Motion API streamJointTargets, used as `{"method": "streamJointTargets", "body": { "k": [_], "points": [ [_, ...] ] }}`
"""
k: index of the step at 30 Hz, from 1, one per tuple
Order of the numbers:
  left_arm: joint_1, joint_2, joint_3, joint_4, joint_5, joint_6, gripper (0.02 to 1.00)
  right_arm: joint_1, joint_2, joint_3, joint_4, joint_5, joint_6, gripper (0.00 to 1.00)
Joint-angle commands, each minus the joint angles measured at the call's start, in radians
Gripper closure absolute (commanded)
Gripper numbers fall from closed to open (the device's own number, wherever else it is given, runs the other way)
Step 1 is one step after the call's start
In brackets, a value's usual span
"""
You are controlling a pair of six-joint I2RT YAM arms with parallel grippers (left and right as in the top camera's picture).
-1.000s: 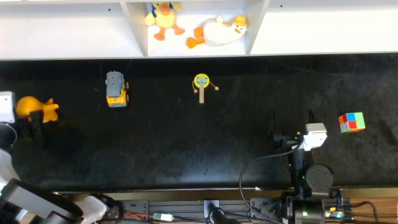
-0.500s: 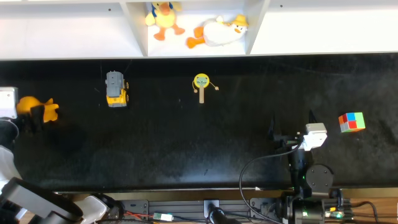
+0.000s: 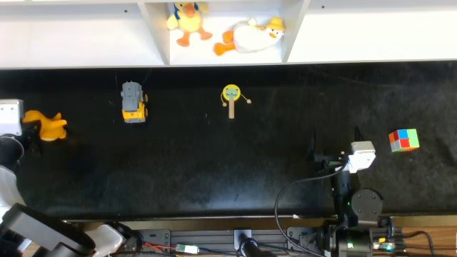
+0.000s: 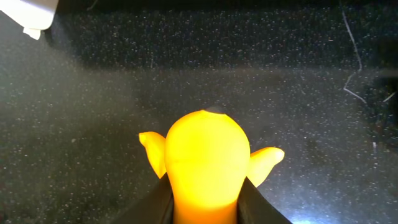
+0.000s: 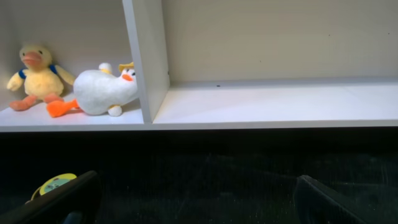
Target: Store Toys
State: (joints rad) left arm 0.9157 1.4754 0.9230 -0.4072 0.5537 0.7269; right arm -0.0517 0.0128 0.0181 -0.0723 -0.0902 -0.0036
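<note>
One orange toy [image 4: 205,158], btm cut off, clamped in left hand [image 4: 205,205].

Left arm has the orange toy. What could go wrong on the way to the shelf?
The left gripper holds the smooth, rounded orange toy by one end between its fingers, so it might slip or swivel out. The toy truck stands on the way to the shelf's middle compartment, and two plush ducks already crowd that compartment.
</note>
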Motion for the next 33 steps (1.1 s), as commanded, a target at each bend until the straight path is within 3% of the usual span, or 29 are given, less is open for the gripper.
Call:
{"method": "streamJointTargets", "body": {
  "k": [1, 9, 18, 22, 33],
  "points": [
    [-0.002, -0.066, 0.026, -0.008, 0.048, -0.063, 0.801, -0.003, -0.009, -0.013, 0.003, -0.006, 0.004, 0.005],
    [-0.033, -0.150, 0.026, 0.137, 0.128, -0.262, 0.844, -0.003, -0.009, -0.013, 0.003, -0.006, 0.004, 0.005],
    [-0.228, -0.154, 0.026, 0.343, -0.024, -0.476, 0.842, -0.003, -0.009, -0.014, 0.003, -0.006, 0.004, 0.005],
    [-0.238, -0.154, 0.026, 0.370, -0.048, -0.553, 0.840, -0.003, -0.009, -0.013, 0.003, -0.006, 0.004, 0.005],
    [-0.245, -0.104, 0.045, 0.467, -0.077, -0.579, 0.833, -0.003, -0.009, -0.013, 0.003, -0.006, 0.004, 0.007]
  ]
}}
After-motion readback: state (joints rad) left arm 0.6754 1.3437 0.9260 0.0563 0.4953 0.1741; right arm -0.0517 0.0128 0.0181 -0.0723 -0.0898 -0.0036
